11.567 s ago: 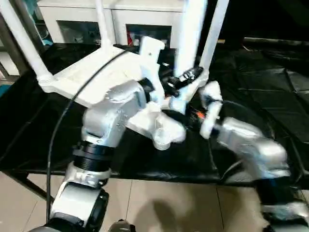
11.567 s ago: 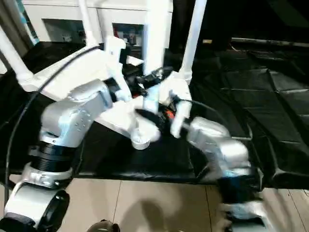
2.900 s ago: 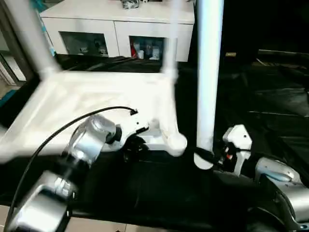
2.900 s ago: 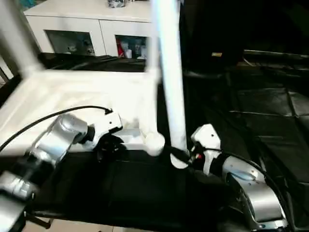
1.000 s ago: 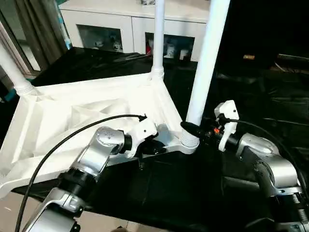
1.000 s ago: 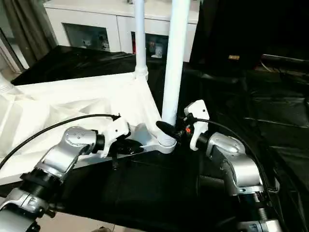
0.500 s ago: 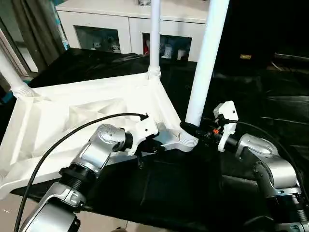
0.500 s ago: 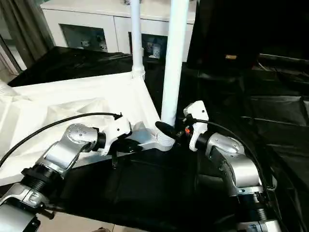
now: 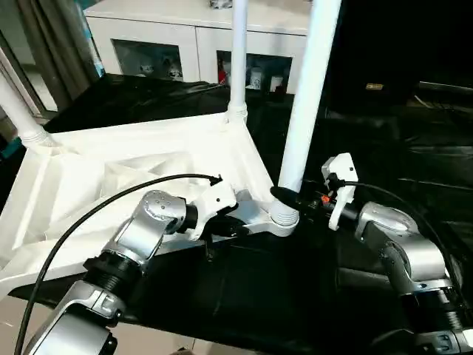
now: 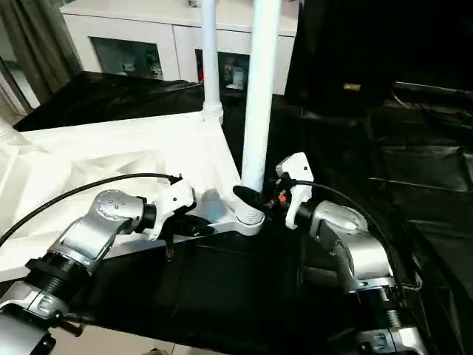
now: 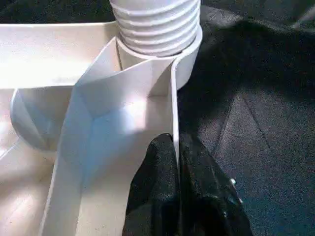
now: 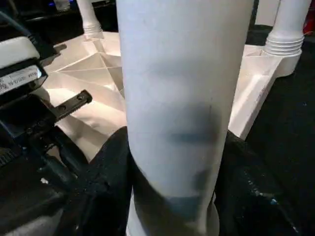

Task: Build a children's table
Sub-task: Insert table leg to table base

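The white table top (image 9: 111, 177) lies upside down on the black cloth, ribbed underside up. Two white legs stand upright in corner sockets, one at the far corner (image 9: 238, 59) and one at the left (image 9: 18, 111). A third leg (image 9: 304, 103) stands in the near corner socket (image 9: 283, 219), its threaded end (image 11: 155, 24) showing above the collar. My right gripper (image 9: 284, 198) is shut on this leg just above the socket, with a black finger (image 12: 106, 167) on either side. My left gripper (image 9: 225, 225) is shut on the top's thin rim wall (image 11: 173, 123) beside that socket.
A white cabinet with glass doors (image 9: 170, 41) stands behind the work surface. Black sheeting (image 9: 414, 148) covers the surface to the right, with a dark object (image 9: 392, 44) behind it. A black cable (image 9: 96, 214) loops over my left forearm. Tiled floor lies below the near edge.
About three seconds ago the leg hung beside the near corner; now its base sits in the socket. Over the last second the leg and both grippers have shifted slightly left; both grips are unchanged.
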Tool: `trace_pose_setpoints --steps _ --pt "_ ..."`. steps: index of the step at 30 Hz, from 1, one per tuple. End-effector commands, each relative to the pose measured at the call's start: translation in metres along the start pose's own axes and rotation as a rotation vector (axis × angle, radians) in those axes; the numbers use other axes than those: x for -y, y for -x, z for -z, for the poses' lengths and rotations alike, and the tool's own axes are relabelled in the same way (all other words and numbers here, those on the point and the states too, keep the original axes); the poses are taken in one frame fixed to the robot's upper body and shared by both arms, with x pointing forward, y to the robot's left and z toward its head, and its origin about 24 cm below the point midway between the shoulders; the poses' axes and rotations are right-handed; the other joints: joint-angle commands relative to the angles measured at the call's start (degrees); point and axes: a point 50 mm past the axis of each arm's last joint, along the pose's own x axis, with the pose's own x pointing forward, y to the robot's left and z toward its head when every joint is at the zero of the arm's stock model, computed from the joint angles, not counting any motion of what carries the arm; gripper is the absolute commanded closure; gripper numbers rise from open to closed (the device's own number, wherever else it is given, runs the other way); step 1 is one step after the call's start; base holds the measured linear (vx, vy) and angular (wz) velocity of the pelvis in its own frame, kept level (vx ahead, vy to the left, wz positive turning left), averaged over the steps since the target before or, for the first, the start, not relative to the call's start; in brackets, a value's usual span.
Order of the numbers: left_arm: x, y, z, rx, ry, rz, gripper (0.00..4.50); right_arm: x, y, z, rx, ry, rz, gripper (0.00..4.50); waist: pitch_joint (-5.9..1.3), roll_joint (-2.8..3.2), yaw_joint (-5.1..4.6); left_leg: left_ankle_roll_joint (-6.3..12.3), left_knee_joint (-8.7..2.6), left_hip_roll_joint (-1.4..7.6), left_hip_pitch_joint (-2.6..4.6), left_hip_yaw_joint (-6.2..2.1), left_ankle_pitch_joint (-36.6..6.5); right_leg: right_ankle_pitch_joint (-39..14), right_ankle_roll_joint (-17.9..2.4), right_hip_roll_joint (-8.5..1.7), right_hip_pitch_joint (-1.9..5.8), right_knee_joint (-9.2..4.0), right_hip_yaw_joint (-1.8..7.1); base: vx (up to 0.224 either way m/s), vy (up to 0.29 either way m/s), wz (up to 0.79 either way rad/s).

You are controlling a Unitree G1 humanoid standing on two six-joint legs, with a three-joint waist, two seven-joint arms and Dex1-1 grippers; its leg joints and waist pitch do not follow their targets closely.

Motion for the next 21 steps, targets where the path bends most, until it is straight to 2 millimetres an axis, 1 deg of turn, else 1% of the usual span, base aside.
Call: trace_pose_setpoints --steps 1,3,4,6,8,10,12,14,15,17,18,19,21 --pt "0.004 -0.003 0.003 -0.014 0.002 0.046 4.5 -0.002 -0.004 0.006 -0.042 0.003 -0.022 2.62 -3.49 -0.41 0.24 2.57 -4.86 5.33 -0.02 -2.08 -5.8 -11.4 -15.3 -6.11 3.17 -3.76 3.31 0.0 0.0 0.0" --pt "0.004 -0.003 0.003 -0.011 0.004 0.042 4.5 -0.001 -0.003 0.006 -0.038 -0.008 -0.016 2.62 -3.51 -0.44 0.25 2.49 -4.87 5.34 0.0 -2.09 -5.8 -11.5 -15.3 -6.1 3.18 -3.74 3.31 0.0 0.0 0.0" --pt "0.003 -0.003 0.003 -0.012 0.005 0.041 4.5 0.0 -0.002 0.007 -0.034 -0.019 -0.006 2.62 -3.52 -0.14 0.3 2.41 -4.84 5.32 0.01 -2.1 -5.8 -11.4 -15.3 -6.13 3.17 -3.73 3.33 0.0 0.0 0.0" --pt "0.004 -0.003 0.003 -0.014 0.004 0.04 4.5 0.004 0.002 0.01 -0.017 -0.046 0.028 2.62 -3.56 -0.3 0.19 2.43 -4.88 5.36 0.01 -2.1 -5.8 -10.9 -15.5 -6.06 3.18 -3.71 3.31 0.0 0.0 0.0" --pt "0.004 -0.004 0.003 -0.013 0.004 0.039 4.5 0.006 0.003 0.012 -0.009 -0.058 0.043 2.62 -3.57 -0.31 0.23 2.4 -4.86 5.36 0.0 -2.09 -6.0 -10.8 -15.7 -6.13 3.2 -3.72 3.32 0.0 0.0 0.0" --pt "0.004 -0.004 0.002 -0.011 0.005 0.037 4.5 0.008 0.005 0.014 0.005 -0.07 0.064 2.62 -3.51 -0.29 0.24 2.32 -4.92 5.39 0.0 -2.09 -6.2 -11.0 -15.6 -6.13 3.14 -3.76 3.31 0.0 0.0 0.0" --pt "0.004 -0.004 0.003 -0.009 0.006 0.031 4.5 0.011 0.012 0.021 0.045 -0.111 0.116 2.62 -3.53 -0.09 0.28 2.1 -4.92 5.4 0.06 -2.08 -6.6 -11.3 -15.6 -6.16 3.07 -3.81 3.34 0.0 0.0 0.0" --pt "0.004 -0.004 0.003 -0.009 0.006 0.03 4.5 0.011 0.012 0.022 0.049 -0.115 0.12 2.62 -3.56 -0.17 0.33 2.12 -4.99 5.42 0.07 -2.12 -6.4 -10.6 -15.6 -6.06 3.14 -3.74 3.32 0.0 0.0 0.0" --pt "0.003 -0.005 0.003 -0.007 0.008 0.023 4.5 0.011 0.017 0.028 0.081 -0.147 0.154 2.62 -3.58 -0.08 0.32 2.15 -4.97 5.47 0.12 -2.09 -6.4 -10.2 -15.8 -6.1 3.07 -3.72 3.32 0.0 0.0 0.0" --pt "0.003 -0.005 0.002 -0.004 0.008 0.016 4.5 0.01 0.02 0.032 0.105 -0.162 0.174 2.62 -3.51 -0.11 0.36 2.06 -5.03 5.45 0.05 -2.09 -7.3 -11.1 -15.7 -6.2 3.09 -3.87 3.37 0.0 0.0 0.0" --pt "0.002 -0.005 0.002 -0.002 0.009 0.01 4.5 0.008 0.023 0.036 0.134 -0.183 0.194 2.62 -3.45 0.09 0.45 1.81 -5.1 5.48 0.07 -2.17 -7.9 -12.3 -15.4 -6.28 3.06 -4.0 3.35 0.0 0.0 0.0" --pt "0.002 -0.005 0.002 -0.002 0.009 0.01 4.5 0.008 0.023 0.036 0.134 -0.183 0.194 2.62 -3.47 -0.02 0.39 1.77 -5.13 5.45 0.08 -2.15 -7.9 -12.5 -15.3 -6.19 3.1 -4.06 3.34 0.0 0.0 0.0" --pt "0.0 -0.005 0.001 0.002 0.007 -0.001 4.5 0.006 0.027 0.042 0.175 -0.201 0.222 2.62 -3.42 0.03 0.47 1.84 -5.17 5.55 0.04 -2.13 -7.9 -13.0 -15.0 -6.29 2.95 -4.16 3.38 0.0 0.0 0.0"
